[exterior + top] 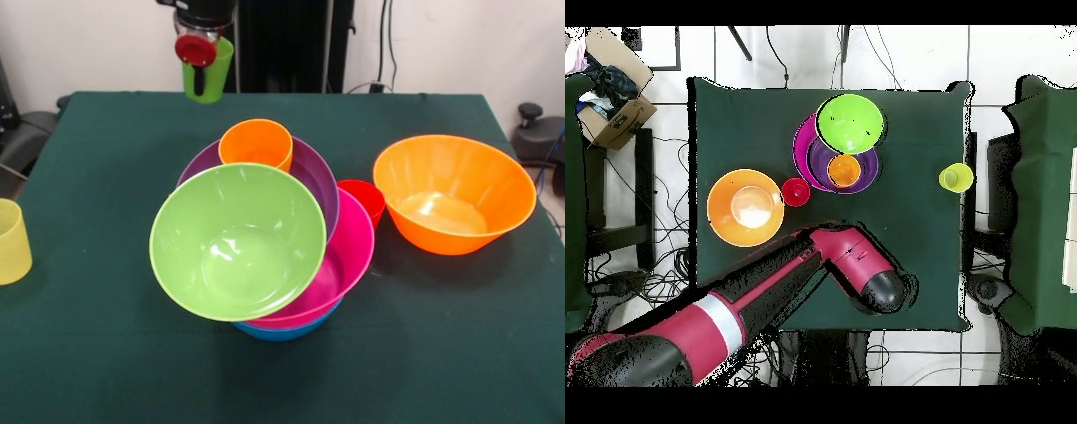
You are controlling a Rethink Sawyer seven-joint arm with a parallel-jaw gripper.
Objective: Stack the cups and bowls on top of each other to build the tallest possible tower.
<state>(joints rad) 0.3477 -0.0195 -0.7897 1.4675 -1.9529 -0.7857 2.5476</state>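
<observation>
My gripper (201, 64) is at the top, above the table's far edge, shut on the green cup (214, 78), which hangs in the air. The tower stands mid-table: a blue bowl (284, 332) at the bottom, then the pink bowl (351, 254) and the purple bowl (320, 178), with the orange cup (256, 143) in the purple bowl. The lime green bowl (237, 240) lies tilted on top. The red cup (365, 200) stands beside the pile. The orange bowl (453, 193) sits apart at the right. The pale yellow cup (11, 241) is at the left edge. A second blue bowl is hidden.
The green cloth-covered table (88, 353) bears everything. In the overhead view my arm (855, 262) reaches over the table's near side and hides the gripper; the orange bowl (745, 207) and yellow cup (956, 178) flank the pile (850, 122). A cardboard box (615, 112) lies off the table.
</observation>
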